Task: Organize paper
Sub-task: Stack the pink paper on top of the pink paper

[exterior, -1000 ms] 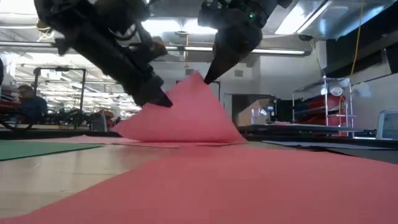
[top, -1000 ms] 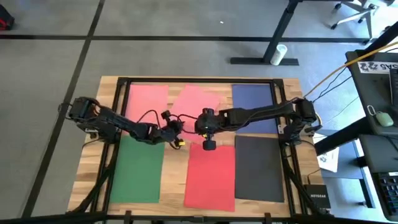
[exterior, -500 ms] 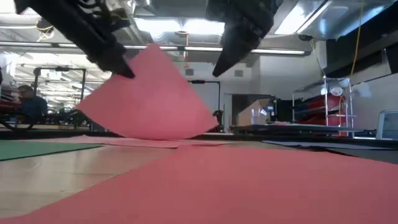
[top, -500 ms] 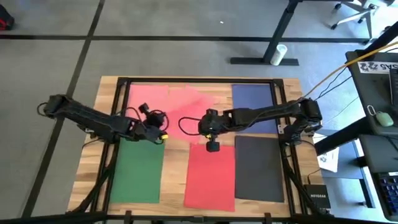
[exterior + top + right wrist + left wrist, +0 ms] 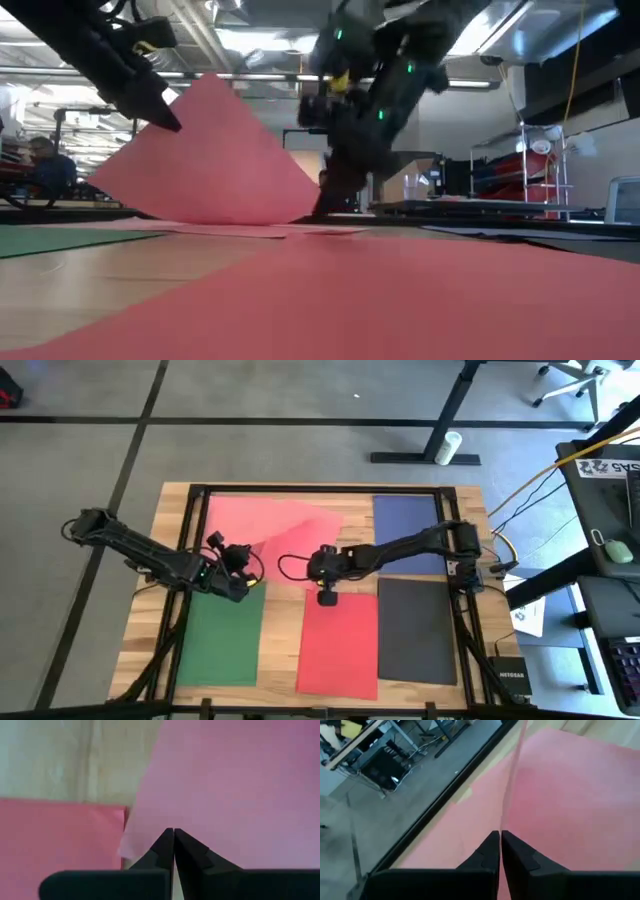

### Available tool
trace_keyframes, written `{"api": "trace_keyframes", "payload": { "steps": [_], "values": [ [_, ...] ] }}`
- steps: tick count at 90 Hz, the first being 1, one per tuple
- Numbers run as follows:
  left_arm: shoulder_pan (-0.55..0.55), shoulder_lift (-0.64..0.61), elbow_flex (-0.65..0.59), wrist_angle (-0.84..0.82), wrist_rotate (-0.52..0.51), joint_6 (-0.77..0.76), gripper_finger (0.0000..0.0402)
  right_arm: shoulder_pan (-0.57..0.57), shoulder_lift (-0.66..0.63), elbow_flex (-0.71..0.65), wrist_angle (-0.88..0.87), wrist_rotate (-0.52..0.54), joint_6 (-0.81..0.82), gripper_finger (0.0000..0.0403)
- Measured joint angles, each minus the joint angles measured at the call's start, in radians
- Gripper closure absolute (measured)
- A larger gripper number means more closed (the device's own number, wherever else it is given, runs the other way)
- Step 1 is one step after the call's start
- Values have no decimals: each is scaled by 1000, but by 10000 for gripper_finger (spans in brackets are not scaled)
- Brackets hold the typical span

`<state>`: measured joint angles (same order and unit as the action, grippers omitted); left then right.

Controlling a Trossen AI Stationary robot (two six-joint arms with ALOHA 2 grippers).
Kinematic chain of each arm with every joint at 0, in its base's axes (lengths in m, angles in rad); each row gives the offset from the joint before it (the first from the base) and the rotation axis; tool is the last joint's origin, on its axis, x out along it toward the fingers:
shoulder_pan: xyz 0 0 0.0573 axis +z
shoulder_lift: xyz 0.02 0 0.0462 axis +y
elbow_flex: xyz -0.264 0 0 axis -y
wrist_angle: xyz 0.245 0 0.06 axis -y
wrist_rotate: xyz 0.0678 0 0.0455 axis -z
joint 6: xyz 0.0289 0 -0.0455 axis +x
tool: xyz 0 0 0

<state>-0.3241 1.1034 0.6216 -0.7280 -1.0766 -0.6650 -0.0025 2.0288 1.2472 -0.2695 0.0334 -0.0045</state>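
A pink sheet of paper [image 5: 215,165] stands slanted over the table's far middle. Its raised corner is in my left gripper [image 5: 170,122], which is shut on it. The sheet's low edge lies on the table. My right gripper [image 5: 325,205] is shut, and its tips point down onto the sheet's low right corner. A second, redder pink sheet [image 5: 232,515] lies flat at the far left. Navy blue [image 5: 408,525], green [image 5: 222,632], red [image 5: 338,642] and black [image 5: 415,630] sheets lie flat around them. My left gripper pinches the pink sheet's raised corner [image 5: 506,822] between its two fingers, one layer, by the edge. The fingers slant down from the table's left. The sheet hangs tilted below them, its lower edge [image 5: 230,218] on the table. My right gripper's shut fingertips [image 5: 173,832] stand on the pink sheet near its low corner [image 5: 131,846], coming steeply from above. That corner lies flat on the table, just past the red sheet's far edge [image 5: 65,805].
A black frame [image 5: 300,488] runs round the wooden tabletop. Cables trail from both wrists near the table's middle [image 5: 285,565]. Beyond the table's right edge stands a desk with a mouse [image 5: 612,550] and printed papers.
My left gripper has carried the pink sheet's raised corner toward the table's left and a little up, so the sheet now stands wider and leans left. My right gripper has come away from that raised corner and gone down onto the sheet's low corner at the table.
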Motion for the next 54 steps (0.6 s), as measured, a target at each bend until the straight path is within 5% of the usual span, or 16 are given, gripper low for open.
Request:
{"api": "trace_keyframes", "payload": {
  "steps": [28, 54],
  "values": [
    [-11, 0, 0, -86, 20, -118, 401, -12, -16, 5, -183, 84, 26, 403],
    [-8, 13, 0, -266, 71, -392, 401, -36, -51, -1, -287, 156, 23, 403]
  ]
}}
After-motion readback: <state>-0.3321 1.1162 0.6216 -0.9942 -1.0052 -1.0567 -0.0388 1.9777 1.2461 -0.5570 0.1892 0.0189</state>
